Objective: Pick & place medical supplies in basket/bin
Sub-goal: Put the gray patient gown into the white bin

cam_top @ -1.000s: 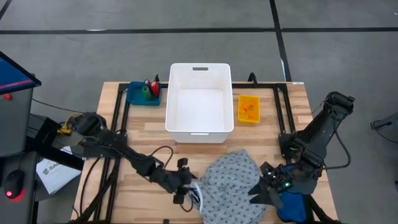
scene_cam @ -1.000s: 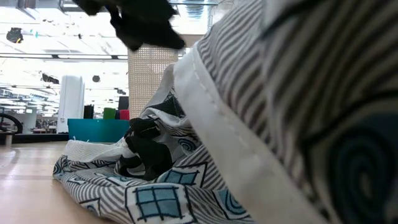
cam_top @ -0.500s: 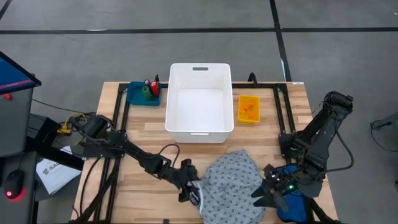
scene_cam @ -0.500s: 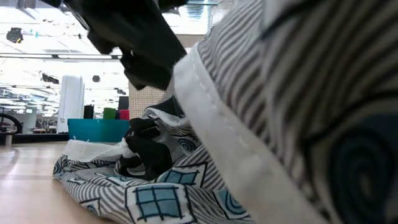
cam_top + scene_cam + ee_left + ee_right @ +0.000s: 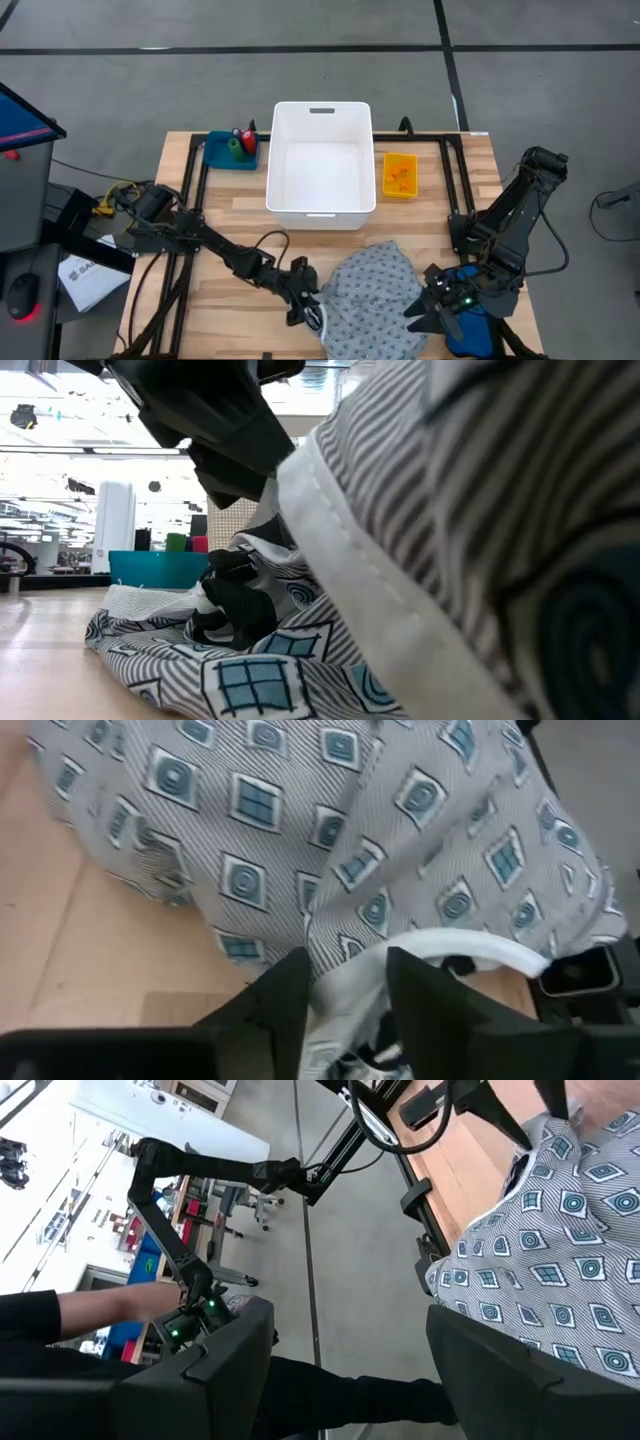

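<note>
One gown (image 5: 375, 300) is heaped at the wooden table's (image 5: 230, 215) near edge, without a clear long axis, beside one white bin (image 5: 320, 170), one blue tray (image 5: 222, 153) holding small pieces, and an orange container (image 5: 399, 175). A bright hall is seen beyond the table. The gown's white hem lies between the left gripper's (image 5: 345, 995) closing fingers, while the right gripper (image 5: 428, 312) is held open over the gown's right edge

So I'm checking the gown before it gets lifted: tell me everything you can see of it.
The gown is soft grey-white striped cloth printed with blue squares and circles, with a white hem band. It lies crumpled in a heap on the wooden table, in front of the white bin and not in it. The left gripper has its fingers around a fold at the gown's left edge. The right gripper sits at its right edge, open.
</note>
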Tool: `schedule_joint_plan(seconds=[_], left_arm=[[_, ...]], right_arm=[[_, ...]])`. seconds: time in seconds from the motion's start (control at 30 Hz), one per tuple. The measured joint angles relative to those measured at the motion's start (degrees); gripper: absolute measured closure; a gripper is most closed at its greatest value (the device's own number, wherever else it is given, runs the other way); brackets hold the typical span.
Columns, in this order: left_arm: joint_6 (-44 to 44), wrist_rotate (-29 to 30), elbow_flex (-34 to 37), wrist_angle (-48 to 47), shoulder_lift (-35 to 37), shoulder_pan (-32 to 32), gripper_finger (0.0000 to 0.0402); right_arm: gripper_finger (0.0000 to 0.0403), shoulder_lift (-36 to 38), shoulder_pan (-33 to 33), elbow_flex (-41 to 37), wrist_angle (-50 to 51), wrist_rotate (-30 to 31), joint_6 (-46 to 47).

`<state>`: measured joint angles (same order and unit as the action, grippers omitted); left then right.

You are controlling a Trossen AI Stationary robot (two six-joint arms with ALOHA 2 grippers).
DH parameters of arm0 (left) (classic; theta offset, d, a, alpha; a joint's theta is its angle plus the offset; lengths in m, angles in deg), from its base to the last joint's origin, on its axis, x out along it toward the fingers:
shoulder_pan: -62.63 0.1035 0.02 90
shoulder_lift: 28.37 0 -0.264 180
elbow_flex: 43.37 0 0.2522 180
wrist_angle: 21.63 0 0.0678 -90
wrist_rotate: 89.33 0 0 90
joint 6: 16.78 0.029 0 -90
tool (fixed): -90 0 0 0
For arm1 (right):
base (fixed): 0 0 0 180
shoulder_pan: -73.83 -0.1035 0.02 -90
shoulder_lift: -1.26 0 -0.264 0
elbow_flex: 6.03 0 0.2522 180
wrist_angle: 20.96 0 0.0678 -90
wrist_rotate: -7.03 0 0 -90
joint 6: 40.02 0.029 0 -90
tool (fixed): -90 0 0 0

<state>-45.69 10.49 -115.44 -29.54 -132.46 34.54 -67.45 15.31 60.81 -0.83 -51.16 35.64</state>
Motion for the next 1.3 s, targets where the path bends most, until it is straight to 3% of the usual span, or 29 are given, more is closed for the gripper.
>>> schedule_joint_plan(seconds=[0.2,0.4,0.6,0.77,0.9,1.07,1.3], left_arm=[[0.12,-1.61,0.00,1.28,0.00,-0.07,0.0310],[-1.26,-2.83,0.02,6.88,1.93,-1.74,0.0392],[3.31,-2.24,-0.43,17.35,14.51,-3.43,0.0400],[10.79,3.85,-3.67,17.41,26.54,-3.75,0.0401],[17.95,4.61,-9.45,17.25,31.26,-3.71,0.0401],[24.38,4.79,-19.18,17.23,29.71,-3.20,0.0401],[20.81,5.50,-30.84,7.08,18.13,-1.09,0.0401]], right_arm=[[0.0143,0.00,0.09,0.00,0.00,1.07,-0.72],[0.0143,0.00,0.09,0.00,-0.06,1.25,-1.12],[0.0143,0.00,0.09,0.00,-2.40,3.13,-4.15],[0.0143,0.00,0.15,0.00,-5.03,4.30,-8.21],[0.0143,0.00,0.20,0.00,-7.06,5.57,-11.66],[0.0143,0.00,0.20,0.00,-12.35,6.33,-18.88],[0.0143,0.02,0.17,0.00,-18.96,7.45,-29.23]])
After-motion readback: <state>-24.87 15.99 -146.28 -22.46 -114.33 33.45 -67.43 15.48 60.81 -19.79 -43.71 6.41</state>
